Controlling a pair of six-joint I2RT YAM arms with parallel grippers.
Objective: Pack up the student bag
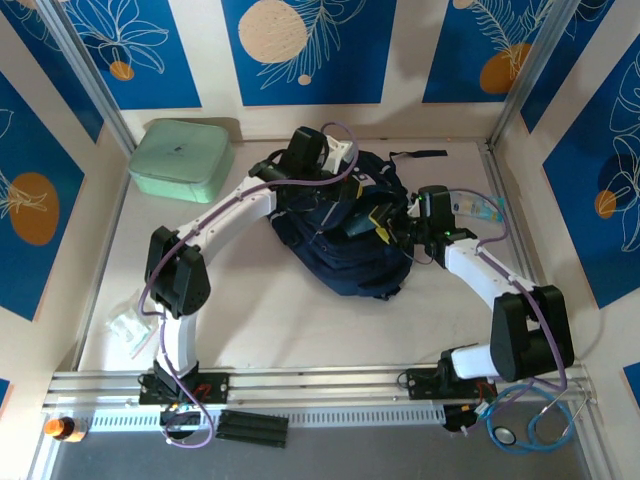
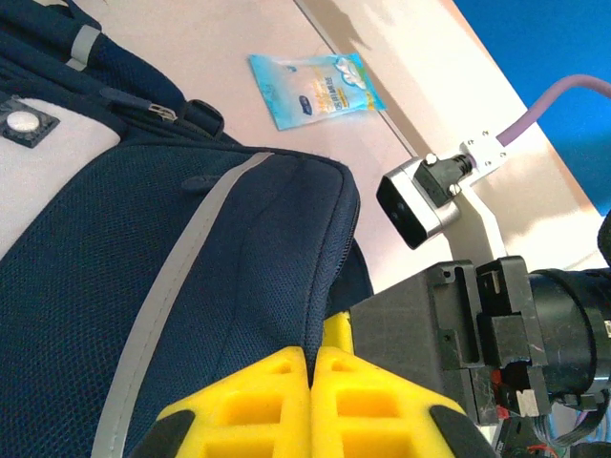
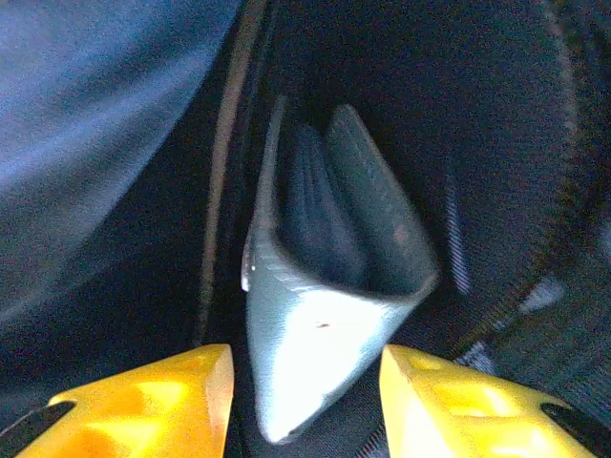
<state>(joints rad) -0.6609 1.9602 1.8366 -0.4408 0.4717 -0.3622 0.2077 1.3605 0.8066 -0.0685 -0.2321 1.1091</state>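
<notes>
The student bag (image 1: 345,250), navy with a grey stripe, lies in the middle of the table with its mouth held open. My left gripper (image 1: 362,195) (image 2: 312,361) is shut on the zipper edge of the bag (image 2: 191,286), the yellow fingers pinching the fabric. My right gripper (image 1: 385,225) (image 3: 305,386) reaches into the bag's dark inside. Its jaws stand open on either side of a pale grey-blue folded pouch (image 3: 325,315), with a gap at each finger. The pouch stands inside the bag, free of the fingers.
A mint-green case (image 1: 182,158) sits at the back left. A light-blue packet (image 1: 478,207) (image 2: 315,88) lies on the table right of the bag. A clear plastic wrapper (image 1: 130,328) lies at the near left. The right arm's wrist camera (image 2: 420,200) hangs close beside my left fingers.
</notes>
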